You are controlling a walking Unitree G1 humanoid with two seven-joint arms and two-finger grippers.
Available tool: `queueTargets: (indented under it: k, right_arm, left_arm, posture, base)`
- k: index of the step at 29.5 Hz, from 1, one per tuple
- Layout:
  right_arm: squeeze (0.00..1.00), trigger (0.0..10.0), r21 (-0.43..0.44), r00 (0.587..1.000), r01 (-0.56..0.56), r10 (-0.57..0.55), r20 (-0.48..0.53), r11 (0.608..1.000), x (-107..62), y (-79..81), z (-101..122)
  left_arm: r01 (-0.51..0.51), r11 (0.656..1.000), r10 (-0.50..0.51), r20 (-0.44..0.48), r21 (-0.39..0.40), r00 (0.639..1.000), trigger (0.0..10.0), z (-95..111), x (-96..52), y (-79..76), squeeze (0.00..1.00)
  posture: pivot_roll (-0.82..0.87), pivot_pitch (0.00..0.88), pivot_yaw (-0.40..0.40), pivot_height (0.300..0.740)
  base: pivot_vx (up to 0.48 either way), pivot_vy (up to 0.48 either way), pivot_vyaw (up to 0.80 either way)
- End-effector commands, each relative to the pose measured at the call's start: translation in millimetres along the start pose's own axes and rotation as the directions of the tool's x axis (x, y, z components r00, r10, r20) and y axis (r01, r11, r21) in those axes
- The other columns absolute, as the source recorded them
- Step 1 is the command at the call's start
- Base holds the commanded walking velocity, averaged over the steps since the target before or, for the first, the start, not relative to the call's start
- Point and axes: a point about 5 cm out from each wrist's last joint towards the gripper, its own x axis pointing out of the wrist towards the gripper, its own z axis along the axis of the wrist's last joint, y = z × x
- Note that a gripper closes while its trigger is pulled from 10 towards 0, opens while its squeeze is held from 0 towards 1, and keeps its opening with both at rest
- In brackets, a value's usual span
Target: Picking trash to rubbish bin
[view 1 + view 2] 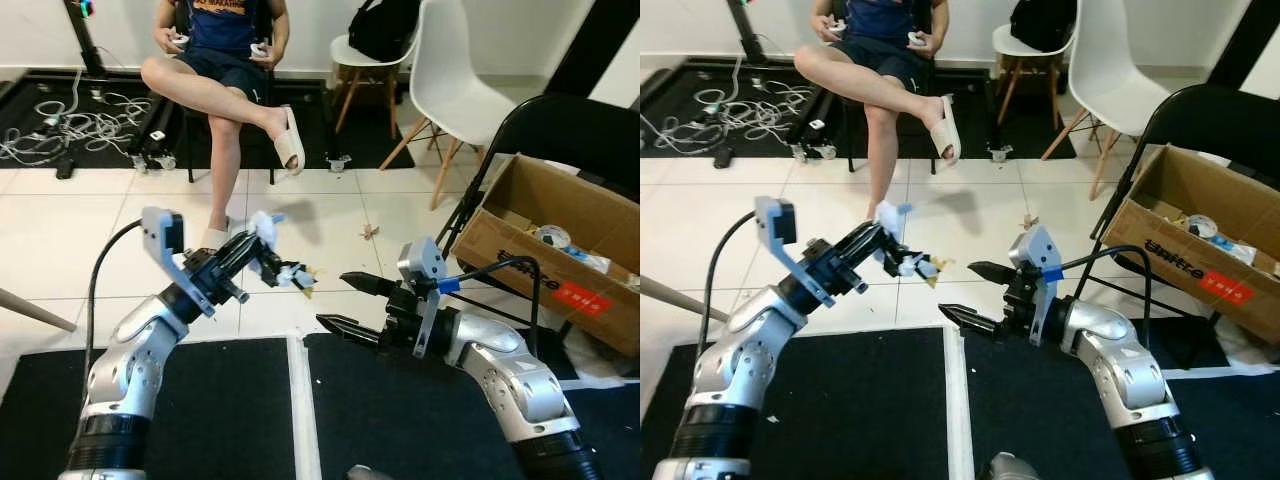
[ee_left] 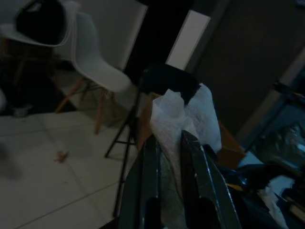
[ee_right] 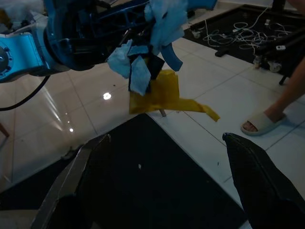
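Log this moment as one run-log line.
left gripper: shut on trash wad, raised | right gripper: open, empty, beside it | cardboard box: robot's right

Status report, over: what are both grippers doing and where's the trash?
Left gripper shut on trash wad, raised over white tiles. Right gripper open, beside it. Cardboard box to the right; folding chair under box.
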Motion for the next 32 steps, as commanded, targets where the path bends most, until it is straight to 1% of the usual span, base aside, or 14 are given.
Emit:
queueTargets:
  k: [1, 22, 24, 32]
  right_arm:
    - [0.00, 10.0, -0.012, 1.000, 0.000, 0.000, 0.018, 1.000, -1.0, -0.3, 4.0]
    - [0.00, 10.0, -0.015, 1.000, 0.007, -0.006, 0.018, 1.000, -1.2, -0.2, 4.8]
    - [0.00, 10.0, -0.014, 1.000, 0.007, -0.007, 0.015, 1.000, -1.2, -0.2, 4.5]
    - [0.00, 10.0, -0.019, 1.000, 0.006, -0.006, 0.000, 1.000, -1.3, -0.2, 3.1]
  left_arm:
    - [0.009, 1.000, -0.009, -0.003, -0.007, 1.000, 10.0, -1.1, -0.1, -0.6, 0.00]
    - [0.021, 1.000, -0.021, -0.008, -0.018, 1.000, 10.0, -1.8, 0.4, -1.9, 0.00]
    - [0.022, 1.000, -0.022, -0.008, -0.022, 1.000, 10.0, -2.0, 0.6, -2.0, 0.00]
    - [0.010, 1.000, -0.010, 0.002, -0.019, 1.000, 10.0, -0.8, 2.1, -1.3, 0.00]
  posture:
    - [0.01, 0.000, -0.004, 0.740]
    - [0.01, 0.000, -0.002, 0.740]
    - [0.01, 0.000, -0.002, 0.740]
    - [0.01, 0.000, -0.002, 0.740]
  base:
    - [0.000, -0.450, 0.00]
    - [0.000, -0.444, 0.00]
    - [0.000, 0.000, 0.00]
    - [0.000, 0.000, -0.77]
